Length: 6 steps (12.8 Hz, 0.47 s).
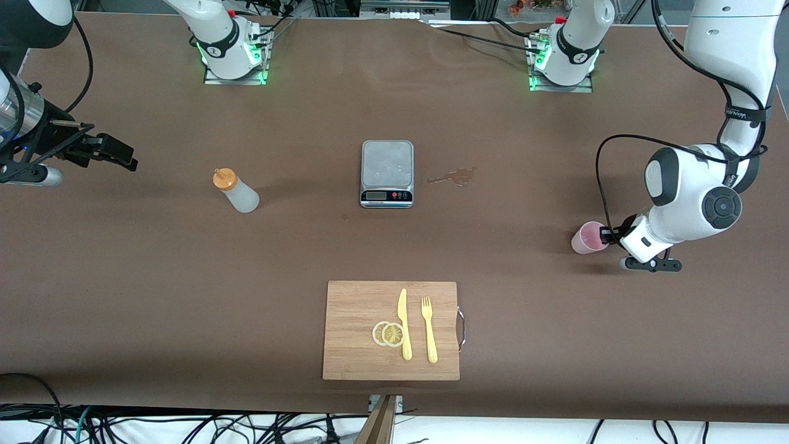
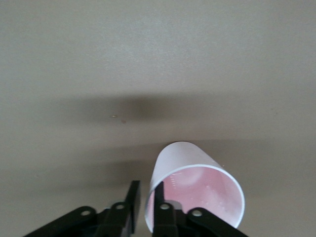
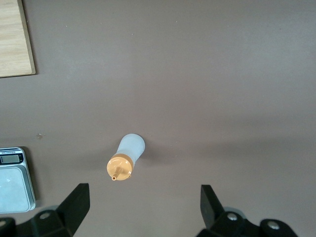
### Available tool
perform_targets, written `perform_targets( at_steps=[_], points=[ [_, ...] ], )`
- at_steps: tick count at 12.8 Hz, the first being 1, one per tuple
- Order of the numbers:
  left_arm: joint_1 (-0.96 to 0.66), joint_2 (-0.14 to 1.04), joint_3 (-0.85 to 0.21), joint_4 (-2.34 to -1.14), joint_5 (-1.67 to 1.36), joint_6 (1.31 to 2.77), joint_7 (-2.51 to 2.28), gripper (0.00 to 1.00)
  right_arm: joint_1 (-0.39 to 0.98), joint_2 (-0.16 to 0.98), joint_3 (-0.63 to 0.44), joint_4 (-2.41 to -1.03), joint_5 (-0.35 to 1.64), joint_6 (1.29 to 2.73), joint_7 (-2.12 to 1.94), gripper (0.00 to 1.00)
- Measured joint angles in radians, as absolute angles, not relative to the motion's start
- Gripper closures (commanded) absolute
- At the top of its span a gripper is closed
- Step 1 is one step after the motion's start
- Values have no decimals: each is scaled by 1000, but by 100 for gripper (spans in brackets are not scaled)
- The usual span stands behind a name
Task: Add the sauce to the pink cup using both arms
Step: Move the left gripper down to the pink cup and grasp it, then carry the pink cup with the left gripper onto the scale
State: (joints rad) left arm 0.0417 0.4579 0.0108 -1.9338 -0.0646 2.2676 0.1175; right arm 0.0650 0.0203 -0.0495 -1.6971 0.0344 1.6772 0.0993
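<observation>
Front view: the sauce [image 1: 237,191] stands upright on the table toward the right arm's end, level with the scale [image 1: 386,173] at the table's middle. The right gripper [image 1: 92,150] hangs above the table near that end, its fingers [image 3: 74,205] spread wide apart and holding nothing; in the right wrist view the bottle shows between them but well apart from them. The pink cup [image 1: 588,238] sits toward the left arm's end. The left gripper [image 2: 144,210] is low at the cup, its fingers [image 2: 162,213] still apart and closing on the cup's rim. A cutting board [image 1: 357,327] with knife [image 1: 404,324], fork [image 1: 429,328] and lemon slices [image 1: 388,333] lies nearest the front camera.
</observation>
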Motion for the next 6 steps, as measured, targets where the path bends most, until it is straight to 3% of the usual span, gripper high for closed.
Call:
perform_targets(
  at_steps=[3, 6],
  points=[
    [29, 454, 8, -1918, -110, 2251, 114, 100, 65, 20, -49, -1697, 34, 1677, 99, 1],
    [-63, 437, -2, -1828, -146, 2141, 57, 100, 65, 20, -49, -1697, 34, 1677, 99, 1]
  ],
)
